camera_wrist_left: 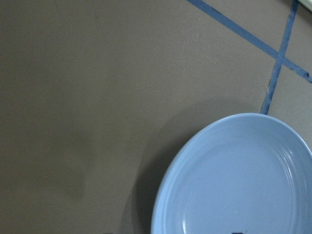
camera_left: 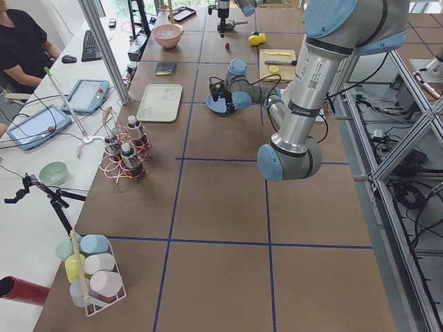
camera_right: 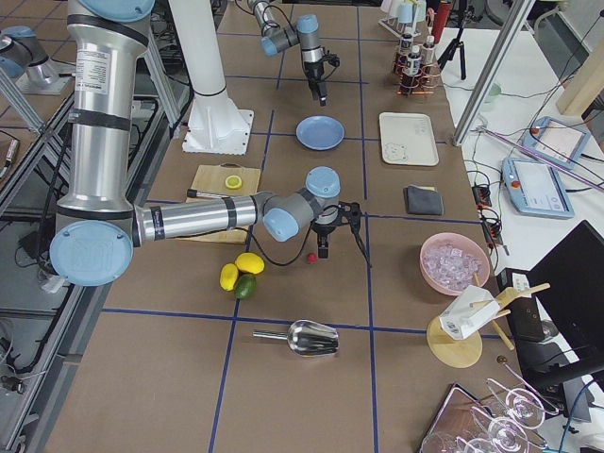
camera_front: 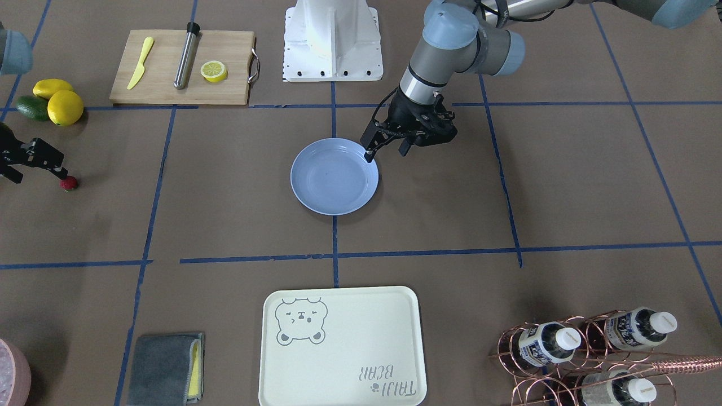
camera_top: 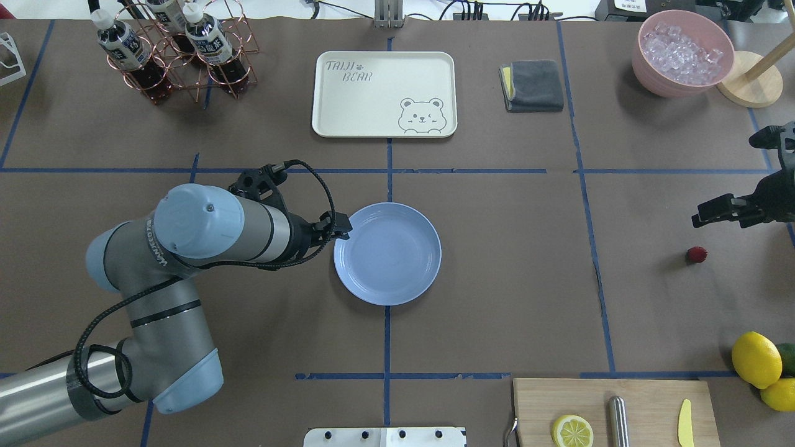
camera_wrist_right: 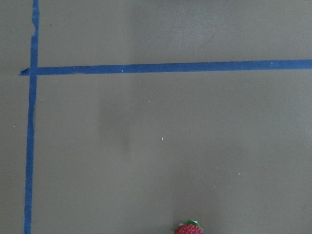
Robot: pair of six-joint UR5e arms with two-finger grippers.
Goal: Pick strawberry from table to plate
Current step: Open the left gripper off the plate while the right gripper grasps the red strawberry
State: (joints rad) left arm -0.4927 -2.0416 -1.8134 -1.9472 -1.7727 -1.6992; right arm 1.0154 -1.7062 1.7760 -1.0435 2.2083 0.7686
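Brown-papered bench (camera_front: 451, 214), taped in blue, carries the light-blue plate (camera_front: 334, 177) at its middle, bare, with the left tool (camera_front: 387, 151) hanging at its rim, jaws apart, where it may crowd the drop. Meanwhile the right tool (camera_front: 36, 173), jaws seemingly apart, hovers just beside the strawberry (camera_front: 69, 182), which lies well apart from the plate, near the lemons (camera_front: 59, 101). I'd say the grasp comes next: centre, descend, close.

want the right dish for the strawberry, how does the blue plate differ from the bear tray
Shape: the plate is round, the tray rectangular with rounded corners.
Colour: the plate is plain light blue, the tray cream with a bear drawing and lettering.
Place: the plate sits mid-table with the left gripper by its rim; the tray lies farther from the robot.
Both lie flat and empty.
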